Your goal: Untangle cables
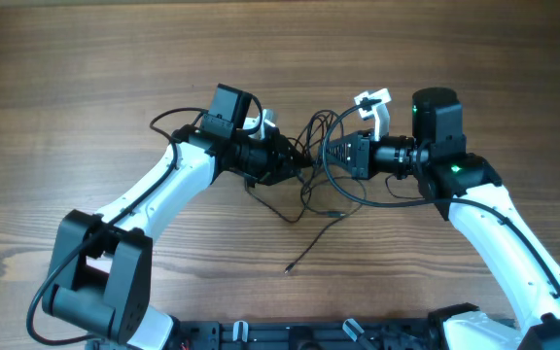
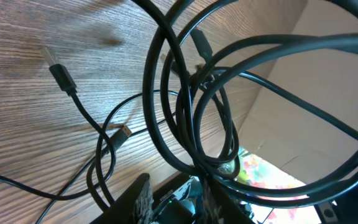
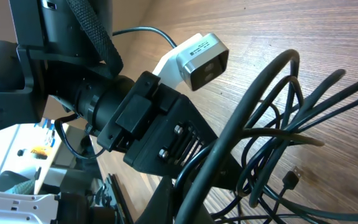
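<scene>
The cables [image 1: 314, 146] are a knot of thin black cords held up between my two grippers at the table's middle. Loose strands trail toward the front, one ending in a plug [image 1: 288, 267]. My left gripper [image 1: 295, 165] reaches into the knot from the left. In the left wrist view its fingers [image 2: 179, 196] are apart, and the cable loops [image 2: 166, 124] hang over the right fingertip. My right gripper [image 1: 331, 156] meets the knot from the right. In the right wrist view it [image 3: 216, 186] is shut on a cable strand [image 3: 272, 124].
Two plug ends [image 2: 61, 74] [image 2: 123, 132] lie on the wooden table [image 1: 86, 78] below the knot. The left arm's wrist camera [image 3: 201, 59] is close in front of my right gripper. The arms' base rail [image 1: 309, 335] runs along the front edge.
</scene>
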You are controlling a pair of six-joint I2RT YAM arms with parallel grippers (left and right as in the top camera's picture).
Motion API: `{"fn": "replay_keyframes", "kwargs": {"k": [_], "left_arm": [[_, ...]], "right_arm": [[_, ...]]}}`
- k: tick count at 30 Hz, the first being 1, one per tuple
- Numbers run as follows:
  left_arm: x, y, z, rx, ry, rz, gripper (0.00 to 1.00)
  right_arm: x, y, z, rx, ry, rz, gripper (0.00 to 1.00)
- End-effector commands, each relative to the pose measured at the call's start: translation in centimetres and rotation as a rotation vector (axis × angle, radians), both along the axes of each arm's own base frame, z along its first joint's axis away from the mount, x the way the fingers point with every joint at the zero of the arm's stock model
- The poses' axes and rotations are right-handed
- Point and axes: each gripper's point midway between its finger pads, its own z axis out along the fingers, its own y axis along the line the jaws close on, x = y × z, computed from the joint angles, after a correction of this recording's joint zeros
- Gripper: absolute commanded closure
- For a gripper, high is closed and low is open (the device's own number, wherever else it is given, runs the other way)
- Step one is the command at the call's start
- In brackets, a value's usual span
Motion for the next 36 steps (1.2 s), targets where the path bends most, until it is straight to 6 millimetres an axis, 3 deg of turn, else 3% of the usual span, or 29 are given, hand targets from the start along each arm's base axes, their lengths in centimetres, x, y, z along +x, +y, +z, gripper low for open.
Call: {"fn": "replay_keyframes", "kwargs": {"k": [1, 6, 11, 13, 21, 31, 33, 36], "left_arm": [[-0.2, -0.2, 0.3, -0.015, 0.04, 0.019, 0.71], [-0.2, -0.2, 0.2, -0.013, 0.039, 0.02, 0.91], [0.1, -0.3, 0.4, -0.018, 0.028, 0.025, 0.96], [0.6, -0.5, 0.7, -0.03, 0.005, 0.03, 0.66], [3.3, 0.6, 0.3, 0.018, -0.013, 0.174, 0.6], [2.1, -1.2, -0.2, 0.049, -0.014, 0.149, 0.67], [2.0, -1.1, -0.2, 0.053, -0.008, 0.148, 0.71], [2.1, -0.7, -0.7, 0.082, -0.012, 0.162, 0.92]], "right_arm": [[0.2, 0.1, 1.2, 0.012, -0.032, 0.001, 0.96], [0.2, 0.1, 1.2, 0.013, -0.027, -0.001, 0.96], [0.1, 0.2, 1.3, 0.02, -0.013, -0.005, 0.96], [0.1, 0.2, 1.3, 0.022, -0.011, -0.002, 0.96], [0.0, 0.2, 1.3, 0.025, -0.001, -0.004, 0.96], [0.0, 0.2, 1.3, 0.026, 0.0, -0.002, 0.96], [0.0, 0.2, 1.3, 0.026, 0.0, -0.002, 0.96], [0.0, 0.2, 1.3, 0.027, 0.005, -0.005, 0.96]]}}
